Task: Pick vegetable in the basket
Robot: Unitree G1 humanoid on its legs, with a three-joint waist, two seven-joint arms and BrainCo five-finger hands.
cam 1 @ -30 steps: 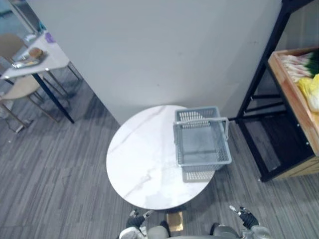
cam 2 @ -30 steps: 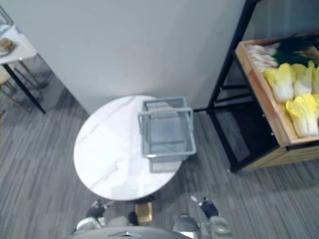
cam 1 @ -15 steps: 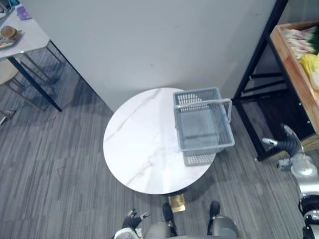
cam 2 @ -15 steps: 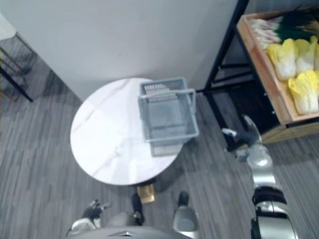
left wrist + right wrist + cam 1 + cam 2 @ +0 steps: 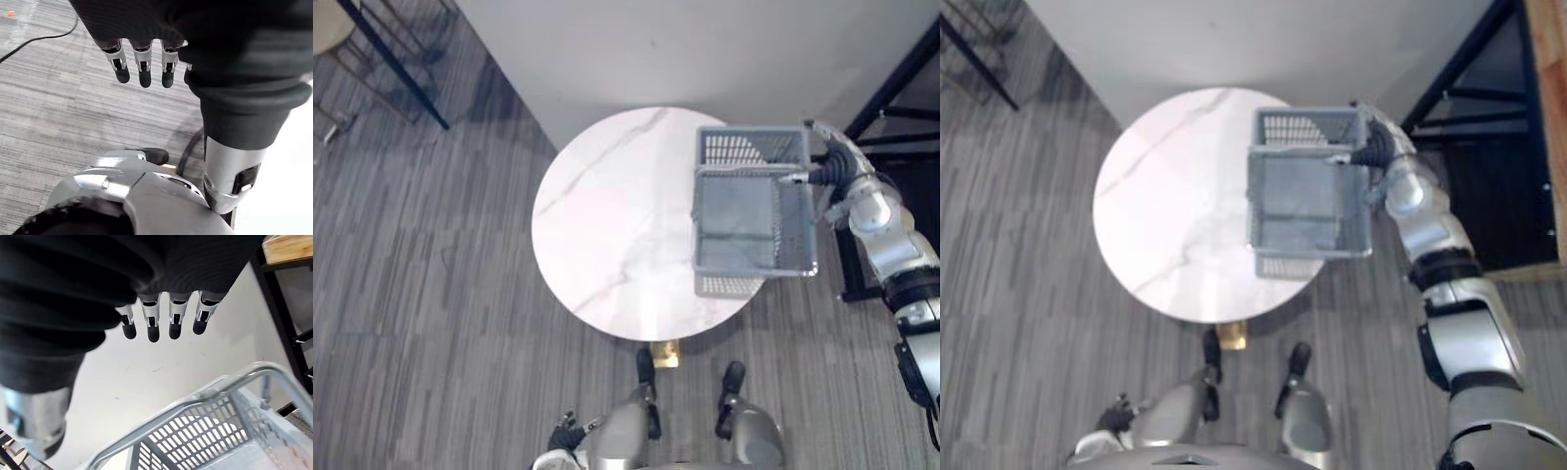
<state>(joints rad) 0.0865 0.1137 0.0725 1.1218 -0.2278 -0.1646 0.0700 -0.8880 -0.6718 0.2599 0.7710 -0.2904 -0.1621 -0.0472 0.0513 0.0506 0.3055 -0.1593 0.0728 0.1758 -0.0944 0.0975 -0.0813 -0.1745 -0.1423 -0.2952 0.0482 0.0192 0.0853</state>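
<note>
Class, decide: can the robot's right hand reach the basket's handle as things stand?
Probably yes: the right hand, fingers straight, hovers right by the handle of the basket, with nothing between them.

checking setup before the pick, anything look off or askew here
The grey plastic mesh basket sits at the right edge of the round white marble table and appears to overhang it; otherwise nothing stands out.

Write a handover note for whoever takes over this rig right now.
Right hand: open, empty, beside the handle at the basket's right side.
Left hand: open, idle, low and away from the table.
Basket: empty, on the right part of the round table.
Done: nothing picked yet.
Left: pick up the basket by its handle, then fetch a vegetable and place it in the basket.
</note>
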